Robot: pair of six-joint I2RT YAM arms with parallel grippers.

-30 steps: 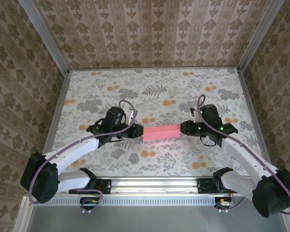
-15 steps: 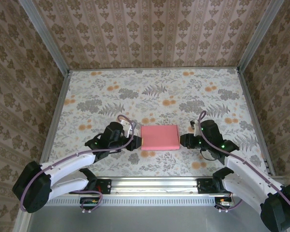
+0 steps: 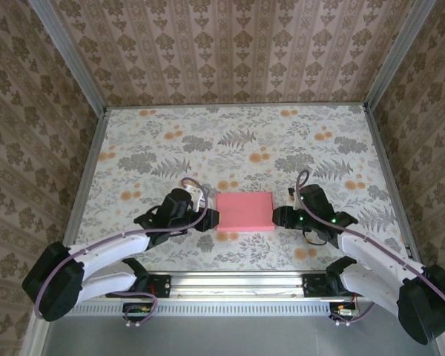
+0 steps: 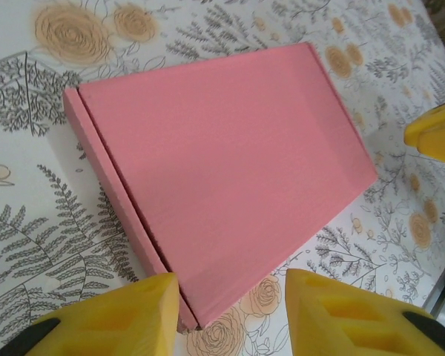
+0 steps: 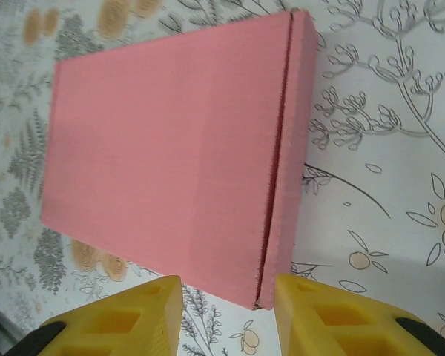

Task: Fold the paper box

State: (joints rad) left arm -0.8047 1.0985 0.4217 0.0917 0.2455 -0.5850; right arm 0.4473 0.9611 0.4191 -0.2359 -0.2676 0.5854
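The paper box (image 3: 245, 211) is a closed, shallow pink rectangle lying flat on the flowered table, between the two arms. My left gripper (image 3: 212, 219) stands open just off its left end. In the left wrist view the paper box (image 4: 222, 163) has one near corner right beside one yellow finger (image 4: 119, 315) of the left gripper (image 4: 233, 300), and nothing is clamped. My right gripper (image 3: 279, 216) is open at the box's right end. The right wrist view has the box (image 5: 163, 141) with its side seam lying just ahead of the right gripper (image 5: 228, 300).
The flowered table (image 3: 230, 141) stretches behind the box up to patterned walls at the back and both sides. A metal rail (image 3: 237, 282) runs along the near edge by the arm bases. The tip of the right arm's yellow finger (image 4: 437, 133) shows beyond the box.
A second ago the box was held raised and edge-on between both grippers. It now lies flat on the table, nearer the arms. Both grippers have opened and let go of it.
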